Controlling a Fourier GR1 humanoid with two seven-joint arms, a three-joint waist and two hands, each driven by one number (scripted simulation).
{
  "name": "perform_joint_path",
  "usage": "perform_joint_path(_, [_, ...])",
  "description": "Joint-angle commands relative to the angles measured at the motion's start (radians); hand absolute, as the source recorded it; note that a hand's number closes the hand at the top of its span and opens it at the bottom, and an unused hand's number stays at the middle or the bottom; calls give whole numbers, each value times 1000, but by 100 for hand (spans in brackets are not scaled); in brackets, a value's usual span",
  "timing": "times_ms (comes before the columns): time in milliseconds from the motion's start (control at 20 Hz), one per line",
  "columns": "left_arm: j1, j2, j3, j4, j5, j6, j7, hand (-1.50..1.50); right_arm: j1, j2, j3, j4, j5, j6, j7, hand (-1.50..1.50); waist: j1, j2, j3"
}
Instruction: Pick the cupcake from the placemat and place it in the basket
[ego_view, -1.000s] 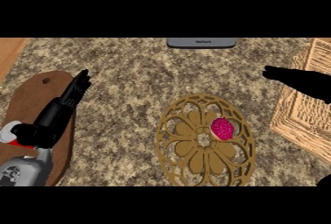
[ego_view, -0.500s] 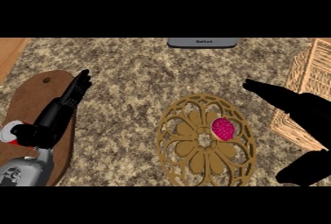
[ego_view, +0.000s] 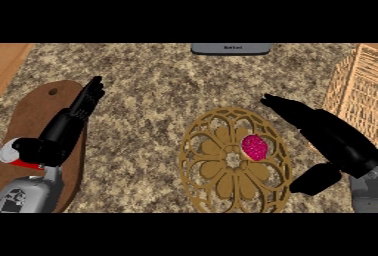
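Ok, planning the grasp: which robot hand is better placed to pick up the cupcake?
Right robot hand: open, just beside the cupcake on the placemat, with the basket on its side. The left robot hand lies over the wooden board, farther away.

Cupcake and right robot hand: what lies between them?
Head view: only the placemat rim and a sliver of counter separate cupcake and right robot hand.

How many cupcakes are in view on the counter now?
1. The pink cupcake lies on the round placemat, right of its centre, left of the right hand. The basket at the right edge is partly cut off, so another may be hidden.
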Motion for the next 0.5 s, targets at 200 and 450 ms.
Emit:
perform_joint_path(200, [4,-14,38,-11,-25,-56,25,0,66,41,-27,30,70,-10,-156,-150,-2,-1,0])
perform_joint_path(450, [39,-65,29,-36,-69,-50,8,0,16,134,-6,-2,89,40,-75,-150,-1,-1,0])
